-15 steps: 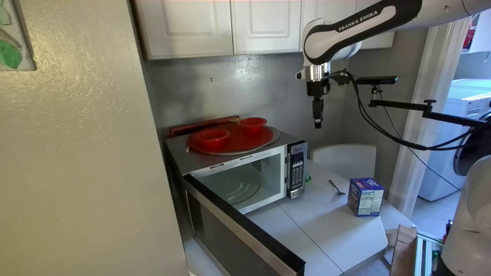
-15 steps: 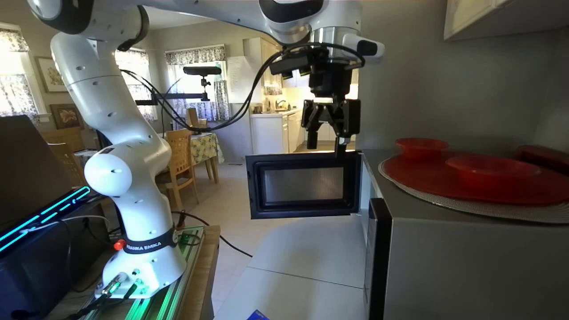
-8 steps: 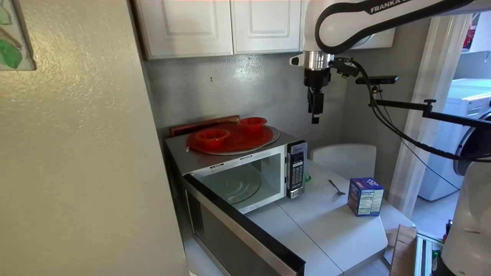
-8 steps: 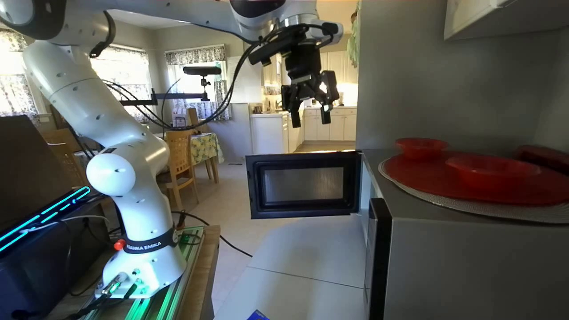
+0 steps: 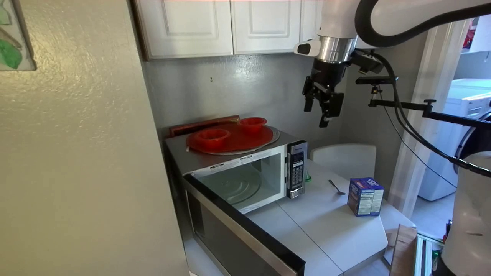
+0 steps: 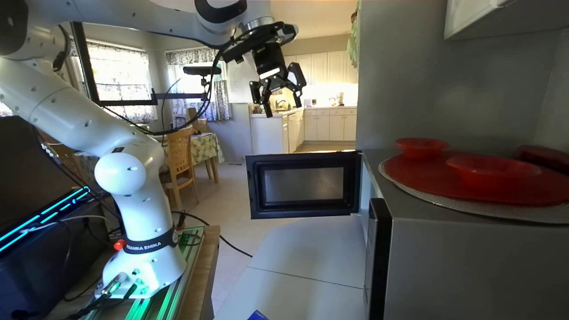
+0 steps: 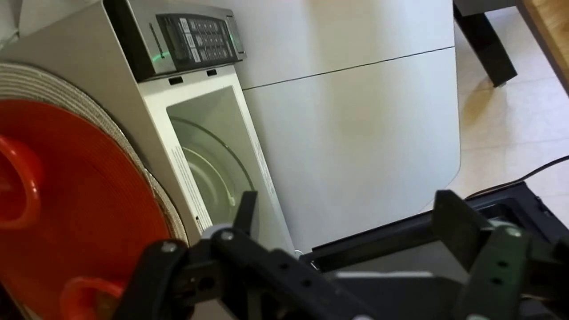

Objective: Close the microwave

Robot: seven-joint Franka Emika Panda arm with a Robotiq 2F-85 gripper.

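The microwave (image 5: 296,168) is a silver-and-black box standing on a white table; it also shows in an exterior view (image 6: 466,266) and in the wrist view (image 7: 75,49). Its door (image 5: 238,234) hangs wide open, swung out from the front, and its inner face shows in an exterior view (image 6: 302,184). The glass turntable is visible inside. My gripper (image 5: 316,115) is open and empty, tilted, held high above the table and apart from the door, as an exterior view (image 6: 283,109) also shows. In the wrist view the fingers (image 7: 346,195) are spread, with the door (image 7: 378,240) behind and below them.
Two red bowls (image 5: 213,138) sit on a red round mat on top of the microwave. A blue box (image 5: 365,197) and a spoon (image 5: 337,188) lie on the table (image 5: 326,226). White cabinets (image 5: 266,27) hang above. A camera on a black arm (image 5: 402,105) stands near the robot.
My gripper has moved up and away from the microwave, towards the robot's base side, and has turned and tilted. The microwave door has not moved.
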